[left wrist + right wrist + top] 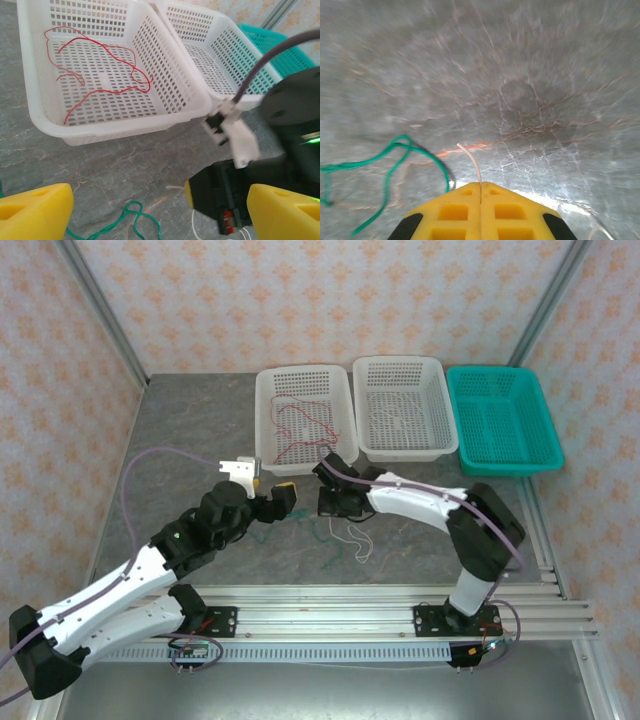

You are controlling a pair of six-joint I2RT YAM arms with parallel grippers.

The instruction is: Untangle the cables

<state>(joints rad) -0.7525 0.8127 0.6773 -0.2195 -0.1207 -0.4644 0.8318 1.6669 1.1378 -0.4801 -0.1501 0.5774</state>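
Cables: several thin wires, now on the table and in two of the baskets. The white cable (pixel 471 162) and the green cable (pixel 390 152) lie on the table (pixel 520 75). The red cable (pixel 120 90) is coiled loosely in the left white basket (pixel 125 127), well apart from the other two.
White cable: its end pokes straight ahead from the right gripper's tips. In the top view its slack trails back toward the near edge of the table.
Green cable: loops lie crosswise, to the left of the right gripper, with one strand running in just beside the yellow fingers. Whether it crosses the white cable there cannot be told.
Right gripper (pixel 481 186): fingers pressed together, pinching the white cable near its end, low over the table.
Left gripper (pixel 159 207): fingers spread wide and holding nothing, hovering with the green loop beneath and between them.
Key relation: the green cable lies between the two grippers and the right arm is the nearer one. A likely next move is for the left to pin the green while the right draws the white away toward the baskets.
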